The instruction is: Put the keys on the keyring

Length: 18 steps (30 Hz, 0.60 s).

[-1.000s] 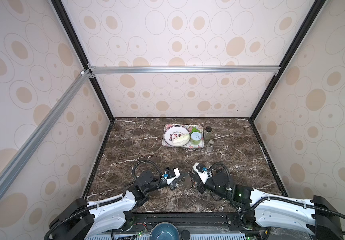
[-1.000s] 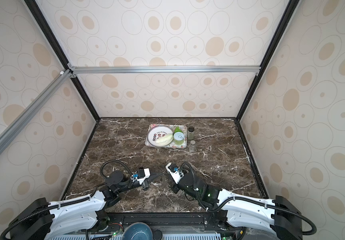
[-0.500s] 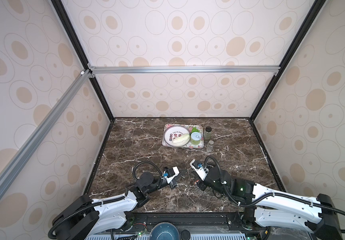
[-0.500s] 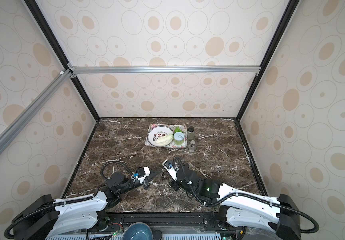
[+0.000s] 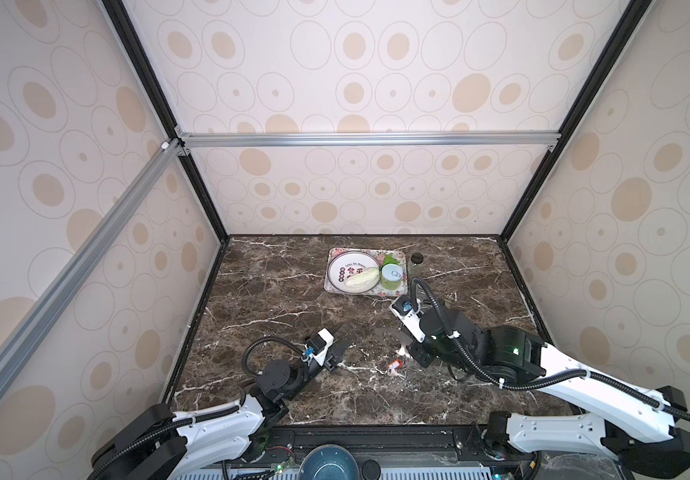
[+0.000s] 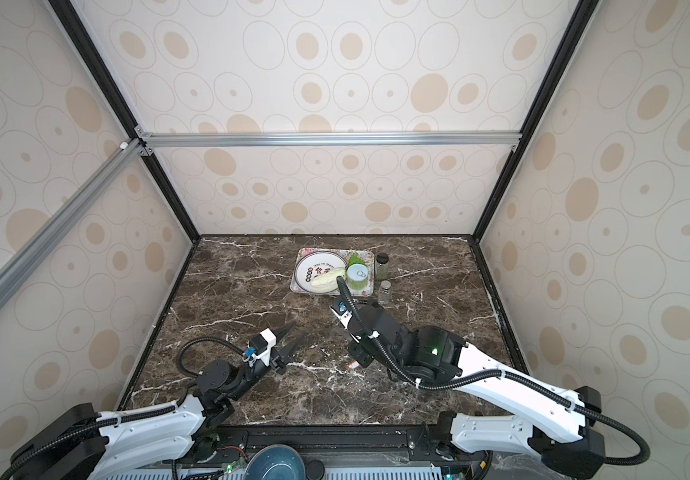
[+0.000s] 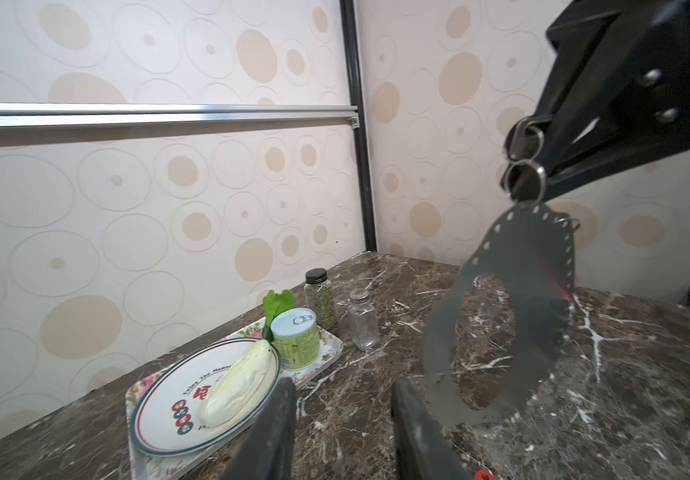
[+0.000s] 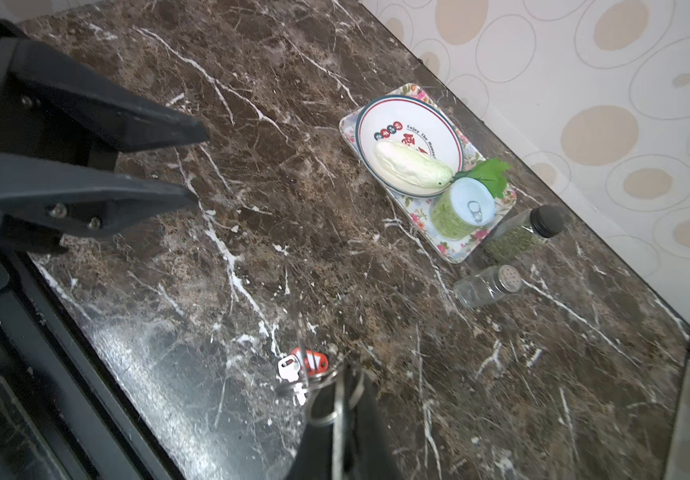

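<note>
Key [image 5: 394, 365]: red-tagged, well back from tabletop's [image 5: 293, 291] front edge, just beside our right claw [image 7: 519, 166].
Left claw [image 8: 199, 166]: released, empty, farther.
Right claw: clenched on keyring [image 7: 538, 266].

Soft, even, bright light fills both top views, washing the pale walls [image 5: 376, 62] and leaving only faint shadows on the dark marble worktop [image 5: 293, 299]. The wide lens splays the frame posts [image 5: 573, 116] outward towards the corners. In the right wrist view a broad pale sheen glares off the worktop's front edge. In the left wrist view the keyring [image 7: 542, 257] is blurred and half see-through, and the left pincer [image 7: 341, 388], close to the lens, is soft
</note>
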Tool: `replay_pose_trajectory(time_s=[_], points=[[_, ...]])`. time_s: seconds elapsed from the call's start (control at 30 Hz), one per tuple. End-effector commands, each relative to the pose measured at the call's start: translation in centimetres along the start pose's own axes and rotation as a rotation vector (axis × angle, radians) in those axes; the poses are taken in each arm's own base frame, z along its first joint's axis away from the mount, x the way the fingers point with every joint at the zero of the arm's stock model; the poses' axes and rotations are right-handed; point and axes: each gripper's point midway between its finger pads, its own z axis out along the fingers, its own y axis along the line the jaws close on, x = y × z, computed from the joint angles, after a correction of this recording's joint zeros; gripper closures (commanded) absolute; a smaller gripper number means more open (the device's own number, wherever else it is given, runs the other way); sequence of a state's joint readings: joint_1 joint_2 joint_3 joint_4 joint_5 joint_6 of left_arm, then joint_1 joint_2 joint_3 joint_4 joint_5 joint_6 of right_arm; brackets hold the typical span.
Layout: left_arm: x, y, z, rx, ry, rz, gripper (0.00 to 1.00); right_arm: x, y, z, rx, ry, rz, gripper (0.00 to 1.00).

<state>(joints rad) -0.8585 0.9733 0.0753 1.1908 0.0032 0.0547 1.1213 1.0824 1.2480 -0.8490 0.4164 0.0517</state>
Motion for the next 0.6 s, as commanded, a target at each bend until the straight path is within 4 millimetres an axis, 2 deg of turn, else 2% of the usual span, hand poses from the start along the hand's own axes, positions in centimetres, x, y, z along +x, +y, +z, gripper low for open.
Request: replay_pose_trajectory(time_s=[0.0,0.1,0.27,0.33,0.43,0.57], points=[[-1.1,1.8,-0.2,-0.098,-0.04,-0.021,0.61,1.8,-0.8,-1.9,0.012,0.11,-0.171,1.0],[-1.2,1.6,-0.1,-0.087,-0.041,-0.019,0.62,1.7,0.9,-3.7,-0.082,0.115,-0.361,0.98],[-1.3,1.6,-0.2,-0.088,-0.042,-0.019,0.61,2.2,1.9,-6.0,-0.179,0.19,-0.629,1.0],[-1.5,1.6,-0.2,-0.086,-0.049,-0.021,0.61,2.9,1.6,-6.0,-0.181,0.248,-0.783,1.0],[-1.7,1.7,-0.4,-0.091,-0.054,-0.018,0.61,3.2,0.7,-5.4,-0.052,0.278,-1.032,1.0],[-1.8,2.0,-0.6,-0.105,-0.057,-0.011,0.61,4.1,0.5,-4.8,0.016,0.366,-1.207,1.0]])
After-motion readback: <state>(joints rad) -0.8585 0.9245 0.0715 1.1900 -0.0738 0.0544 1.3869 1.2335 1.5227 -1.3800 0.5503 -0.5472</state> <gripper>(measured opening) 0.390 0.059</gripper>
